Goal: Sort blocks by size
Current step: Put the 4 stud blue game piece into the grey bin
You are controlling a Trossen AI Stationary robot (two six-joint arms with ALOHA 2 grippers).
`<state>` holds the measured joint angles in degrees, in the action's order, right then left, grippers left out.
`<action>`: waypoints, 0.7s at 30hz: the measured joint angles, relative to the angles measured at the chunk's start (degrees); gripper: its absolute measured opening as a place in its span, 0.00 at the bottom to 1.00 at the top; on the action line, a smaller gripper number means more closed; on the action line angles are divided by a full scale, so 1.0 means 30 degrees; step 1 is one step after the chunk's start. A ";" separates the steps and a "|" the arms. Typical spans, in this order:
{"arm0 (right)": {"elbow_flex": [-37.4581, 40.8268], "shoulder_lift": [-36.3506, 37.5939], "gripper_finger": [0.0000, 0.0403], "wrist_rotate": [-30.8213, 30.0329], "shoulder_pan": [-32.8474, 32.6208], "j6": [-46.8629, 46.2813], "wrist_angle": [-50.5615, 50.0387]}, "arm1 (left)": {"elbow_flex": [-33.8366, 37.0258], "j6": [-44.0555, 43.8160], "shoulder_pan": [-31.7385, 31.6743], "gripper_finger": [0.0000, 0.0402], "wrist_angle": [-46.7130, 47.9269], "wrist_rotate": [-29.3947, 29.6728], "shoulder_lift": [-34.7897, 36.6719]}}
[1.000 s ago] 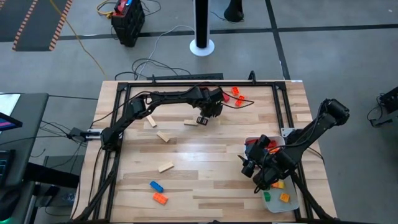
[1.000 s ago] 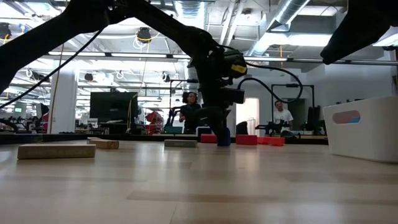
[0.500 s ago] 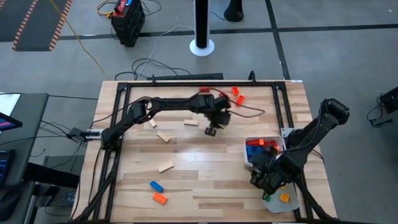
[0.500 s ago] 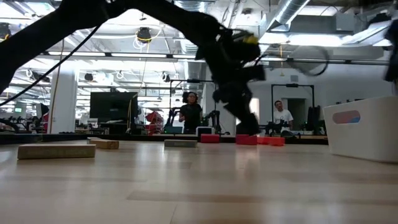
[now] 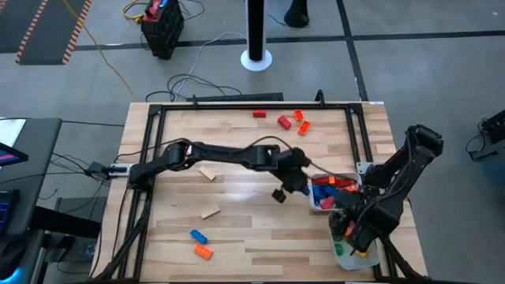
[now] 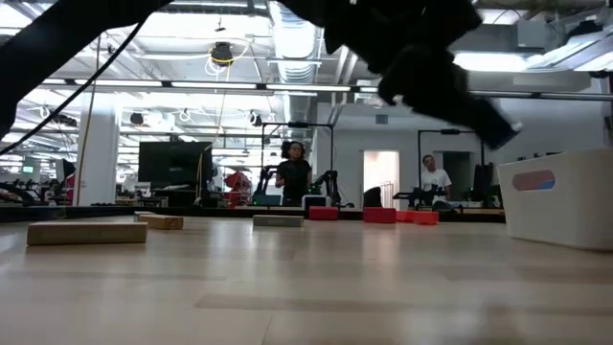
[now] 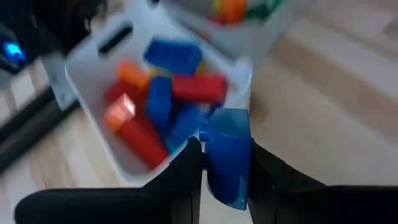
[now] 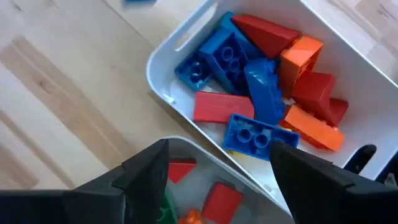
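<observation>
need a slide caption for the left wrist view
Left tool carries a blue block toward a white tray of red, orange and blue blocks.

The left dark arm reaches across the wooden table [image 5: 237, 213], and its gripper [image 5: 281, 193] is just left of the white plastic tray [image 5: 314, 202] full of blue, red and orange bricks. The right gripper [image 5: 351, 229] hovers over the nearer white tray [image 5: 347, 261]. Small red and orange bricks [image 5: 292, 120] lie at the far edge.

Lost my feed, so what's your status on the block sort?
Left gripper shut on blue block, beside white tray of large blocks. Right gripper open, empty, over second tray. Nothing in the way.
</observation>
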<state>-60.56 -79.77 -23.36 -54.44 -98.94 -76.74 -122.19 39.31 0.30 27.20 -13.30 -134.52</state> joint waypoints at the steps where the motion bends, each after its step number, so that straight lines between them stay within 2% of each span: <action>1: -0.0264 0.0000 0.75 -0.0031 -0.0206 -0.0455 -0.0400 | 0.0000 -0.0195 0.0259 0.19 -0.0480 0.0007 0.0000; 7: -0.1269 0.0000 0.75 -0.0114 -0.1247 -0.2691 -0.2961 | 0.0010 -0.1909 0.1705 0.22 -0.3173 -0.0379 0.0000; 10: -0.1296 -0.0007 0.75 -0.0034 -0.1652 -0.4221 -0.4476 | 0.0661 -0.3003 0.2373 0.21 -0.5584 -0.0882 0.0000; 17: -0.1254 -0.0141 0.75 -0.0243 -0.1811 -0.5338 -0.4133 | 0.1800 -0.5496 0.3164 0.21 -1.2634 -0.0928 -0.1223; 21: -0.1278 -0.0153 0.75 0.0968 -0.1863 -0.5473 -0.2720 | 0.1832 -0.6874 0.3188 0.21 -1.4630 -0.0786 -0.2168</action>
<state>-64.39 -80.23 -20.46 -60.04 -115.36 -84.90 -116.70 18.69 9.87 -16.69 -15.66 -141.02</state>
